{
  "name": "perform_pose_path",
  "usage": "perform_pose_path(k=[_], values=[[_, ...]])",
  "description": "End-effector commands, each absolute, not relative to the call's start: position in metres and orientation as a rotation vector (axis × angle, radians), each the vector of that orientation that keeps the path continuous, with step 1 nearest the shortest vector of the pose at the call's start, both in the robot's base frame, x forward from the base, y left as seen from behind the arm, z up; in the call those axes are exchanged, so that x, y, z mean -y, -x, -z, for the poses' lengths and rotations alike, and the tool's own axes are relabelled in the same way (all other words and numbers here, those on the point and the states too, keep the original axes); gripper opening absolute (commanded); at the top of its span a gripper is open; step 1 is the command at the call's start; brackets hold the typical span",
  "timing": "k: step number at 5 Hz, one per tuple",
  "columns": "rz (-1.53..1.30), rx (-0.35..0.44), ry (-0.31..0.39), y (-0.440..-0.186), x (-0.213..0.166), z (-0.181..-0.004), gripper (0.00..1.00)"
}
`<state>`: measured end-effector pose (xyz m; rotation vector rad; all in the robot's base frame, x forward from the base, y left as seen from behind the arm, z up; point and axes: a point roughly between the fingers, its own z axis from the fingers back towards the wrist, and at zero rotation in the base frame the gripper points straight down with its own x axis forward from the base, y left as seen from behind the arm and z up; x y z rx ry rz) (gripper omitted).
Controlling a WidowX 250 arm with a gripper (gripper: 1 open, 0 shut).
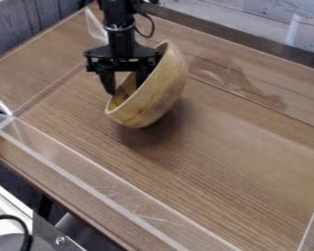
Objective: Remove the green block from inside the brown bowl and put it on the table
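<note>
A: State the position of the black two-finger gripper (121, 83).

B: It points down into the round light-brown wooden bowl (157, 93), which is tipped steeply on the brown wood-grain table (238, 147). Its jaws stand partly apart; whether they hold anything cannot be told.

A: Where is the green block?

B: Not visible. Judged hidden inside the tilted bowl, beneath the fingers; its long axis cannot be determined.
</note>
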<state>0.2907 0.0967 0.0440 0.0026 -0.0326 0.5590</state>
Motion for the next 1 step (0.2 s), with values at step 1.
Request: perform_pose_path(k=[1], values=[[-0.546, 0.115, -0.02, -0.2945, -0.0959, -0.0618, 0.0]])
